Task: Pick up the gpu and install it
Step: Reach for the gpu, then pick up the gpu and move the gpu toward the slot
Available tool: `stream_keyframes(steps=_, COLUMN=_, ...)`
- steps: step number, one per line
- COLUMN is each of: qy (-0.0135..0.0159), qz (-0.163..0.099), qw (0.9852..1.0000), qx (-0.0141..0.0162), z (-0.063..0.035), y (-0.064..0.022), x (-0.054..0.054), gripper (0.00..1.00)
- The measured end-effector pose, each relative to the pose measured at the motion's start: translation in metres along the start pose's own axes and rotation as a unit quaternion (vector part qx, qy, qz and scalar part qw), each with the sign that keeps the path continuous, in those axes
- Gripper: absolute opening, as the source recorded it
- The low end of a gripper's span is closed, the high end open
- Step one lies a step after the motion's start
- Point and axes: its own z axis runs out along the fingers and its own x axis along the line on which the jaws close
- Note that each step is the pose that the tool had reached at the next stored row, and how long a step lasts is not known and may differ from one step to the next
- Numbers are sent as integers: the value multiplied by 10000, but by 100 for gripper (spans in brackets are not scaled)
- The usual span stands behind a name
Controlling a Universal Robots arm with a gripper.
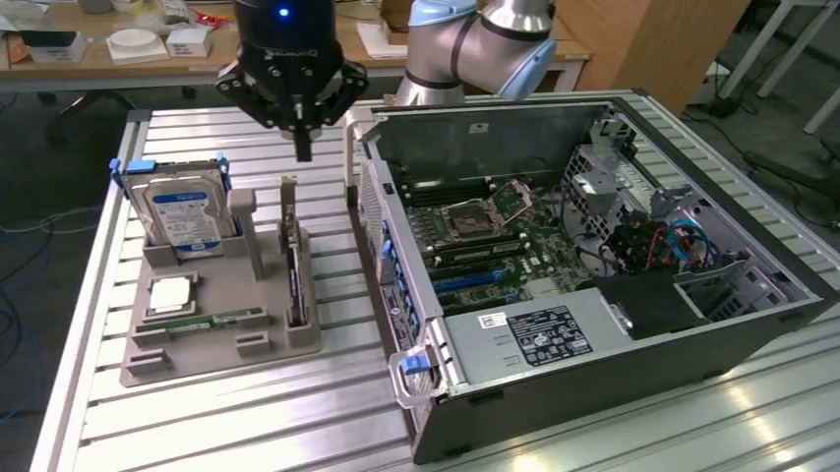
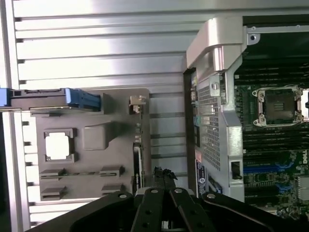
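Observation:
The gpu (image 1: 295, 277) is a thin dark card standing on edge in a slot of the grey holder (image 1: 223, 339), on the side nearest the computer case. In the wrist view the gpu (image 2: 137, 162) shows as a narrow dark strip with a pale bracket end. My gripper (image 1: 303, 147) hangs above the far end of the card, fingers shut together with nothing between them. In the wrist view my gripper (image 2: 164, 175) points down just beside the card's strip, apart from it.
The open computer case (image 1: 735, 324) lies on its side at the exterior view's right, motherboard (image 1: 512, 246) exposed. The holder also carries a silver hard drive (image 1: 184, 216), a processor chip (image 1: 171, 295) and a green memory stick (image 1: 210, 322). All rest on a ribbed metal table (image 1: 197, 423).

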Motion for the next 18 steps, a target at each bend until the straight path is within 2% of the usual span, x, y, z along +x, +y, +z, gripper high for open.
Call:
stream_keyframes(steps=7, qy=9, qz=0, qw=10000, qx=0, z=11, y=-23, x=296, gripper=10)
stream_keyframes(steps=18, qy=10, qz=0, qw=10000, qx=0, z=11, y=-25, x=301, gripper=10)
